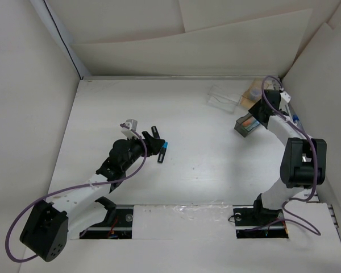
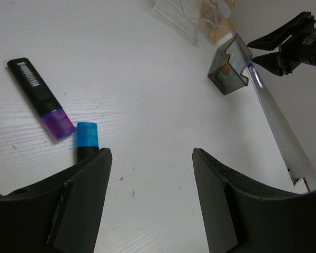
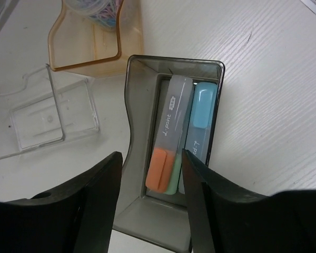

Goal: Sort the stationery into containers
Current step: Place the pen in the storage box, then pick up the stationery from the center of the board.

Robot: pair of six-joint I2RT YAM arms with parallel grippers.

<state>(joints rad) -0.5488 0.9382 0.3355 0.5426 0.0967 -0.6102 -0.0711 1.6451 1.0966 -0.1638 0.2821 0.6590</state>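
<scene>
White table (image 1: 204, 170); left tool (image 2: 150, 154), right tool (image 3: 151, 155) spread; pale marker (image 3: 174, 113) reads "point".

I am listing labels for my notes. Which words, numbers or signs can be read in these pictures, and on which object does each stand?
"point": on the pale marker lying in the smoky grey box; the small tag above it is too small to read.
Light-blue-capped marker beside it: grey print, partly hidden, unreadable.
Black marker on the table: white barcode with digits, too small to read.
Nothing else carries text.
</scene>
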